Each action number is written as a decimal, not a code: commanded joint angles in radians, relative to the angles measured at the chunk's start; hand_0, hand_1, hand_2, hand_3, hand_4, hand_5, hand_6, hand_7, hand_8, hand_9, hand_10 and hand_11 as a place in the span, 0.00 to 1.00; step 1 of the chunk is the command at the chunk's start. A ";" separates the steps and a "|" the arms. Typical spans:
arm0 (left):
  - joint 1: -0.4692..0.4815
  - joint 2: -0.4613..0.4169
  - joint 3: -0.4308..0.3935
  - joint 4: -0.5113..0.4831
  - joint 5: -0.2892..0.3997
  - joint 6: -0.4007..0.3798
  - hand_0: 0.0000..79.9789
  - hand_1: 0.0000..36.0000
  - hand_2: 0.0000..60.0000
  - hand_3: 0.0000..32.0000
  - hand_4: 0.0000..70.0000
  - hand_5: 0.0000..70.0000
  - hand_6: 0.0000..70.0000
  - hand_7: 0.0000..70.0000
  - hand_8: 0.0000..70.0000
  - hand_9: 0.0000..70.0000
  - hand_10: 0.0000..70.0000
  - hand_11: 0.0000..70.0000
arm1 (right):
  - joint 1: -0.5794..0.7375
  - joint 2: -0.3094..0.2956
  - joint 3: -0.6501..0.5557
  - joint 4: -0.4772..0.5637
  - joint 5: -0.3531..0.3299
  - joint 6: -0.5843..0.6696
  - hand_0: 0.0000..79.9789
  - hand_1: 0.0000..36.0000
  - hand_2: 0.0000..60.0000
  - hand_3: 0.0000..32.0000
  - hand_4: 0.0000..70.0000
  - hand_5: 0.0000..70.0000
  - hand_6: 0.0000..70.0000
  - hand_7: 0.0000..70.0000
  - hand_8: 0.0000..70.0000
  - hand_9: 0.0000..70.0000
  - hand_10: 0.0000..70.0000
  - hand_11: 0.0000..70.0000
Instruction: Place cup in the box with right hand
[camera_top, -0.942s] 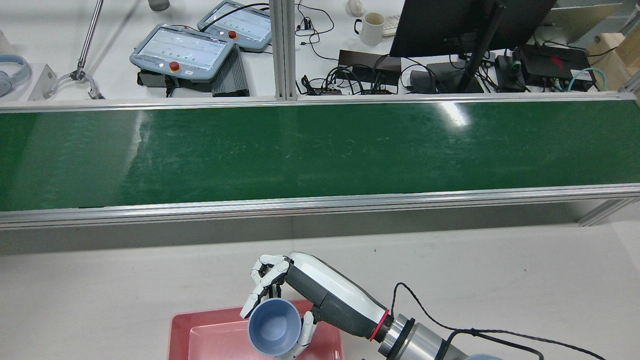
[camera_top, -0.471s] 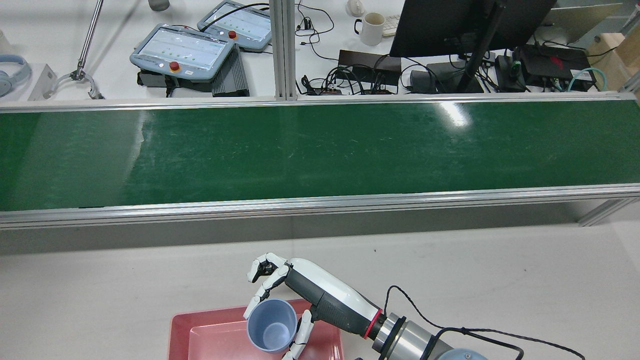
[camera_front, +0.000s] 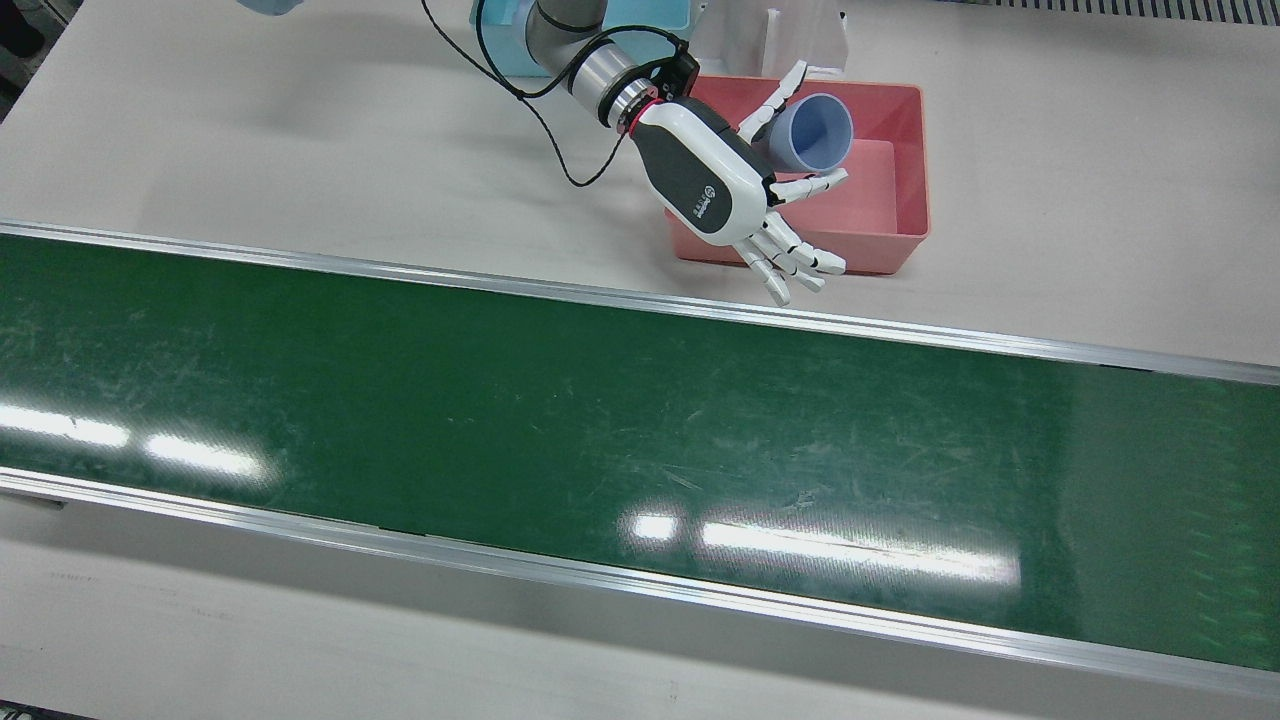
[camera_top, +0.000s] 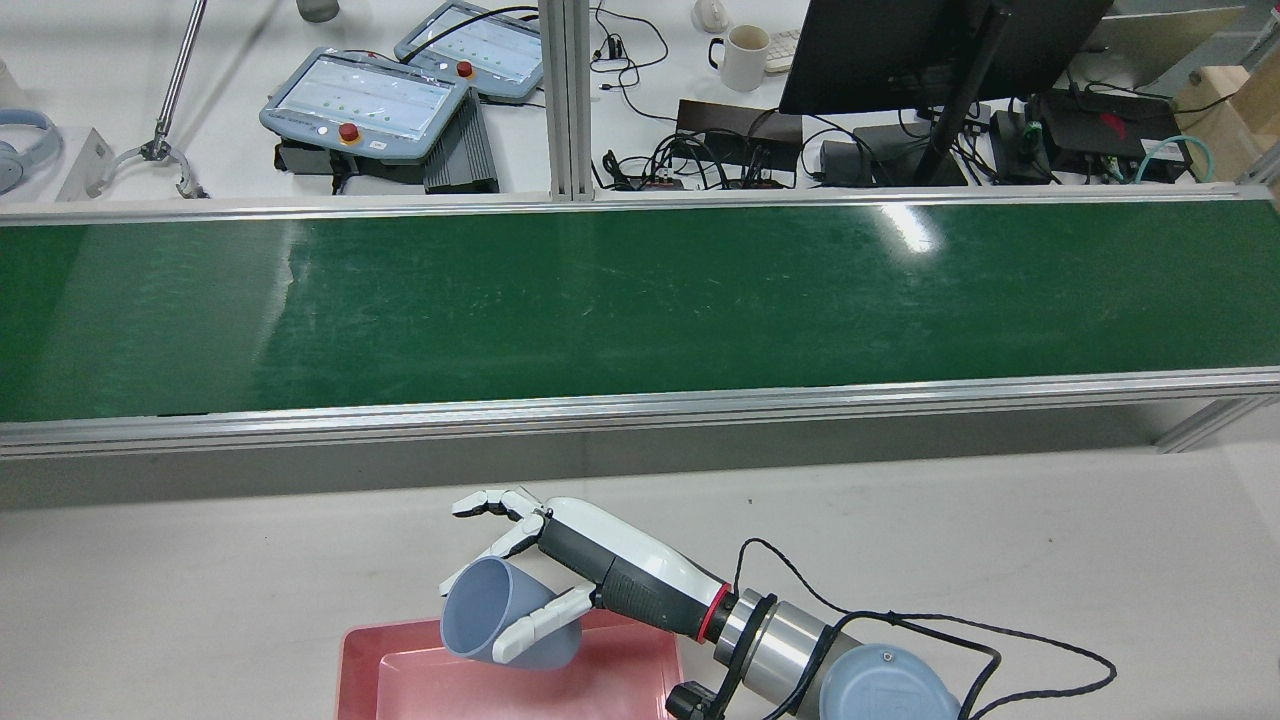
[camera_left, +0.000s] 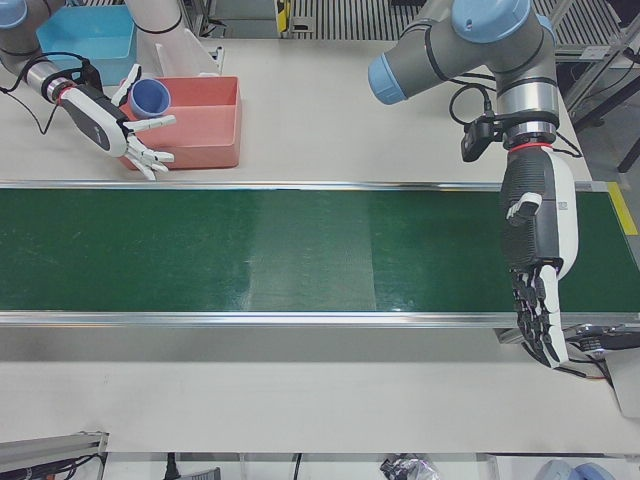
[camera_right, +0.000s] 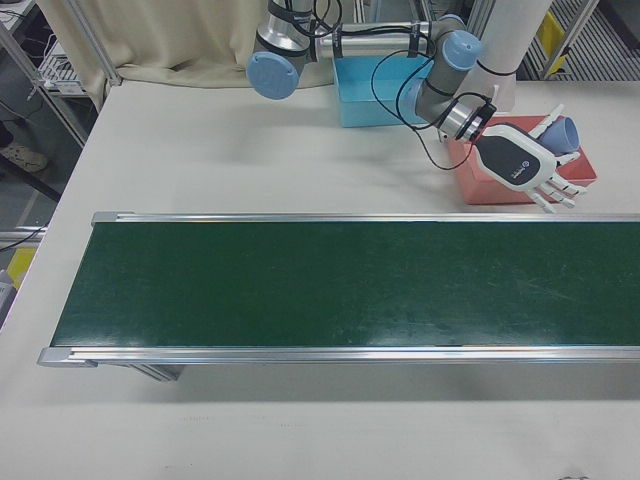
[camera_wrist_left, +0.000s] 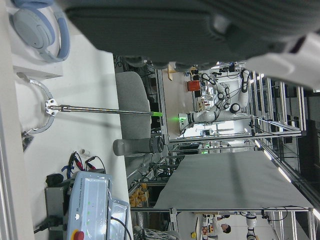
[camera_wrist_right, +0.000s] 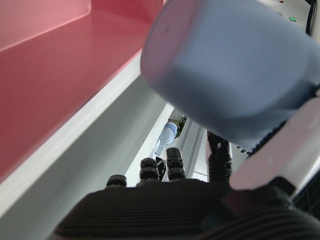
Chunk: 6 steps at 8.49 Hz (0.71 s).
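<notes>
Now the release step looks to be in hand. The right hand (camera_top: 585, 570) hangs over the near edge of the red box (camera_front: 905, 160), fingers (camera_front: 790, 262) mostly splayed; only two of them bracket the blue cup (camera_top: 500, 625), one on either side of its wall. The cup is tilted on its side, mouth toward 9 o'clock in the rear view, above the box's interior and not yet resting on the floor, as far as I can judge. Whether the grip is firm or the cup is already slipping free, I cannot tell.

Next move, in my estimate: spread those two fingers fully so the cup drops inside, then lift the hand clear without clipping the rim. The tilt means the cup may roll once down; the walls should contain it.

The left hand (camera_left: 535, 290) hangs idle at the far end, fingers loosely extended downward, holding nothing, at 3 o'clock in the left-front view.

Surface: pale worktop (camera_front: 300, 120), a long green conveyor belt (camera_front: 600, 420) with aluminium rails. A blue bin (camera_right: 370, 95) sits beside the red box. Beyond the belt: teach pendants (camera_top: 365, 105), a monitor (camera_top: 930, 50), a white mug (camera_top: 742, 55), tangled cables.
</notes>
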<state>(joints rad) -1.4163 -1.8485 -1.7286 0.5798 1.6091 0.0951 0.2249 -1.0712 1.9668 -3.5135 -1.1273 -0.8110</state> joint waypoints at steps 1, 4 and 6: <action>-0.001 0.000 0.001 0.000 0.000 0.000 0.00 0.00 0.00 0.00 0.00 0.00 0.00 0.00 0.00 0.00 0.00 0.00 | 0.027 0.002 0.009 -0.001 -0.011 0.010 0.00 0.00 0.00 1.00 0.35 0.00 0.00 0.39 0.07 0.13 0.00 0.00; -0.001 0.000 0.000 0.000 0.000 0.000 0.00 0.00 0.00 0.00 0.00 0.00 0.00 0.00 0.00 0.00 0.00 0.00 | 0.039 -0.007 0.046 -0.004 -0.008 0.013 0.51 0.03 0.00 0.00 0.90 0.00 0.18 0.83 0.23 0.37 0.03 0.03; 0.000 0.000 0.001 0.000 0.000 0.000 0.00 0.00 0.00 0.00 0.00 0.00 0.00 0.00 0.00 0.00 0.00 0.00 | 0.114 -0.027 0.079 -0.002 -0.003 0.029 0.55 0.07 0.00 0.00 0.89 0.01 0.19 0.87 0.25 0.40 0.04 0.04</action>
<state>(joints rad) -1.4168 -1.8485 -1.7285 0.5799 1.6092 0.0951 0.2727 -1.0779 2.0059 -3.5168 -1.1358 -0.7980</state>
